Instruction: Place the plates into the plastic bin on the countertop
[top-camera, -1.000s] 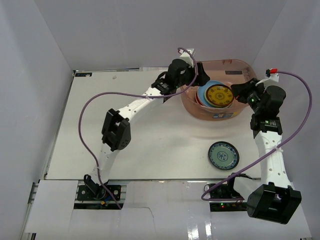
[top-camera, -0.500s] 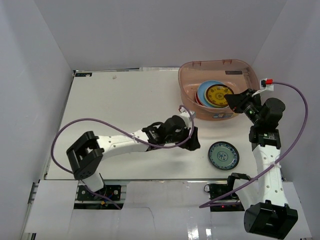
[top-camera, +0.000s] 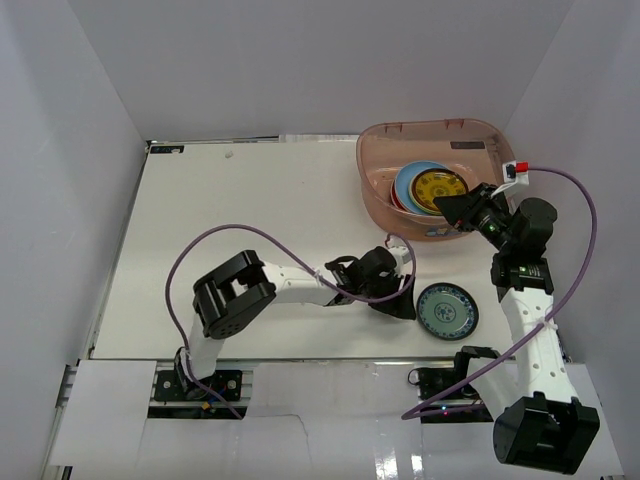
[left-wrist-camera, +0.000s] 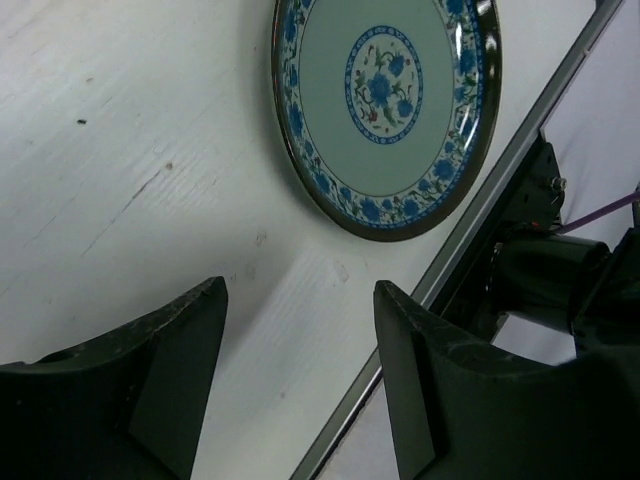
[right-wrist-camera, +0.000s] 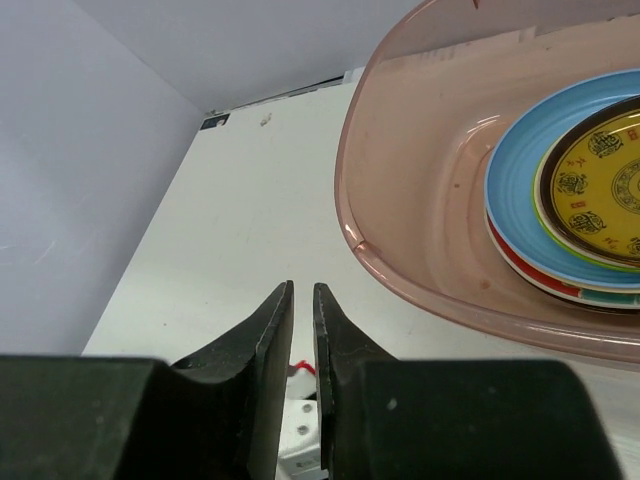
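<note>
Where the top view shows the near part of the worktop (top-camera: 250, 200), you have the left gripper (top-camera: 403, 303) low over the white surface in the lower middle of the frame. It sits just left of the white-blue patterned plate (top-camera: 447, 310); you cannot tell from here whether they touch. In your left wrist view the plate (left-wrist-camera: 385, 110) lies flat at the upper middle, apart from the gripper (left-wrist-camera: 300, 290). The gripper's fingers (left-wrist-camera: 150, 370) stand wide at the bottom edge with only bare worktop between them. A metal frame (left-wrist-camera: 470, 225) runs diagonally down the right of that picture.

Your right gripper (top-camera: 450, 208) hangs at the upper right of the top view, over the near rim of the plastic bin (top-camera: 432, 124). In the right wrist view this gripper (right-wrist-camera: 302, 290) is narrow, a thin slit between its fingers (right-wrist-camera: 265, 340), and it holds nothing.

The bin (right-wrist-camera: 400, 180) fills the upper right of that view. Inside it plates are stacked: the amber patterned plate (right-wrist-camera: 600, 185) on top, a light blue plate (right-wrist-camera: 515, 170) wider beneath it, and a red edge (right-wrist-camera: 540, 273) lower in the pile. From above, the amber patterned plate (top-camera: 440, 190) sits in the middle of the bin.
</note>
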